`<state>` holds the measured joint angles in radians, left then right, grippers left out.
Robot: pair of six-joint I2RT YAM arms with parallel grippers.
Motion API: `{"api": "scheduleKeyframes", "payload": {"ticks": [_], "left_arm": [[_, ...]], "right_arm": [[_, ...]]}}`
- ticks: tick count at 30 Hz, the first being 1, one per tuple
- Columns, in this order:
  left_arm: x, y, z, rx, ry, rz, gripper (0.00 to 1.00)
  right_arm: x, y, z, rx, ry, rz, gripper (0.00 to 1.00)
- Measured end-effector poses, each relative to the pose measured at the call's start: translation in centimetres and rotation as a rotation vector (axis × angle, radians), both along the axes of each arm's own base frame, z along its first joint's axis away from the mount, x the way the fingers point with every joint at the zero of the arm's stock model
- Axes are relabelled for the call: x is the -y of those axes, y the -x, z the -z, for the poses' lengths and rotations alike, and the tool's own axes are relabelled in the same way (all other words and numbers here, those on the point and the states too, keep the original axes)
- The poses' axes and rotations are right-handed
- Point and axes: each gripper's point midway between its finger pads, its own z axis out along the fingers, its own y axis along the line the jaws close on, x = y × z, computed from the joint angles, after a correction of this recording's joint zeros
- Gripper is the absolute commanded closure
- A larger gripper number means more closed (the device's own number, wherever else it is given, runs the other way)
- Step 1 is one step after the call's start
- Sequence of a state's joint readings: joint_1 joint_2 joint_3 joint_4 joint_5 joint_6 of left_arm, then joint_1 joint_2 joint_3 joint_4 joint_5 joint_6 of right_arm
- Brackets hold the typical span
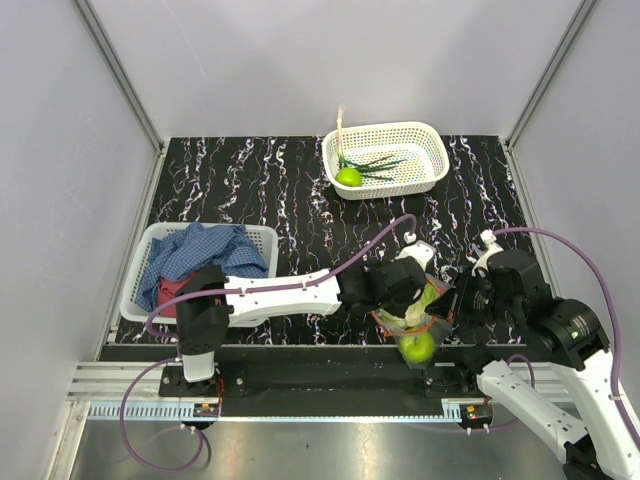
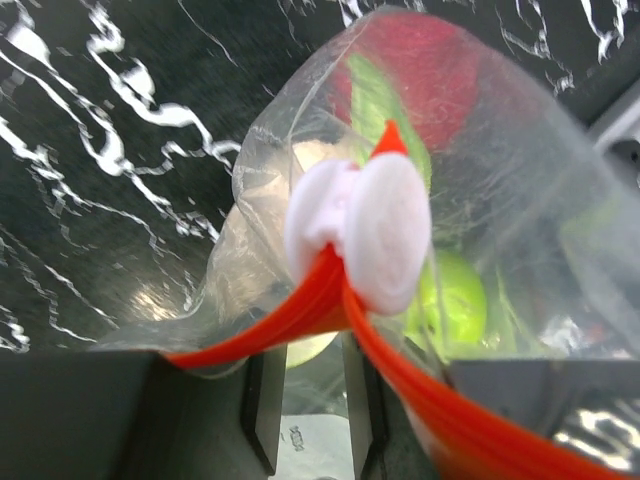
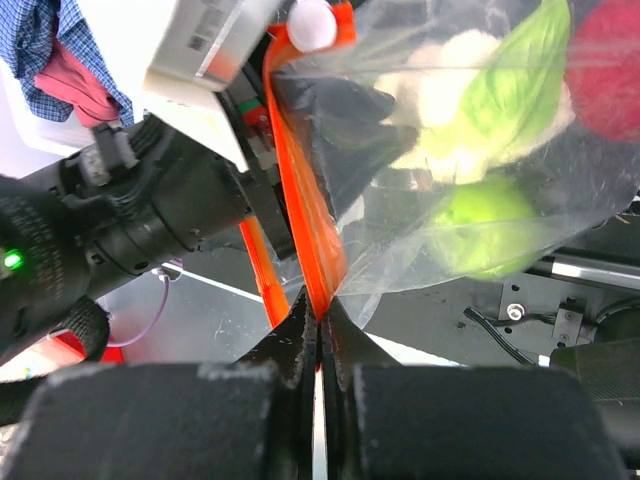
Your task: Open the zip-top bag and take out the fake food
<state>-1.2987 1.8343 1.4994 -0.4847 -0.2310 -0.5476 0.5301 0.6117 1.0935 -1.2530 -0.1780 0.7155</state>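
The zip-top bag (image 1: 421, 303) hangs between both grippers over the table's near edge. Its orange-red zip strip (image 3: 310, 230) is parted into two bands, and a white slider (image 2: 365, 225) sits at one end. Inside are fake food pieces: a lime-green fruit (image 3: 485, 225), a pale cabbage-like piece (image 3: 450, 80) and a red piece (image 3: 610, 60). My right gripper (image 3: 320, 330) is shut on one orange band. My left gripper (image 2: 305, 400) stands at the other band (image 2: 260, 335), jaws close together with clear film between them. The lime fruit also shows low in the top view (image 1: 417, 347).
A white basket (image 1: 432, 135) at the back holds a lime-green fruit (image 1: 348, 177) and a green onion (image 1: 375, 163). A second white basket (image 1: 150, 240) at the left holds a blue cloth (image 1: 200, 255) and a red cloth (image 1: 172, 290). Grey walls enclose the table.
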Motion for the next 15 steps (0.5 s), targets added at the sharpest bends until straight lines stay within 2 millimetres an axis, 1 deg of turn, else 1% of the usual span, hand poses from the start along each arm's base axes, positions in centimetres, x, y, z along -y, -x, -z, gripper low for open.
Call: {"api": "scheduleKeyframes", "payload": {"ticks": [1,2,5,11,15], "left_arm": [[0.0,-0.2,-0.1,0.013,-0.001,-0.004,0.60],[0.0,-0.4,-0.2,0.022,-0.001,-0.005,0.56],[0.0,-0.8,-0.4,0.048,-0.002,0.000,0.49],[0.3,-1.0,-0.6,0.065,0.007,0.004,0.42],[0.2,-1.4,-1.1,0.086,0.017,-0.010,0.41]], "right_arm": [[0.0,0.0,0.0,-0.002,0.001,0.000,1.00],[0.0,0.0,0.1,-0.004,0.003,0.000,1.00],[-0.1,-0.1,0.1,-0.009,0.006,0.000,1.00],[-0.1,-0.2,0.2,-0.015,0.009,0.000,1.00],[-0.1,-0.2,0.3,-0.021,0.012,0.001,1.00]]}}
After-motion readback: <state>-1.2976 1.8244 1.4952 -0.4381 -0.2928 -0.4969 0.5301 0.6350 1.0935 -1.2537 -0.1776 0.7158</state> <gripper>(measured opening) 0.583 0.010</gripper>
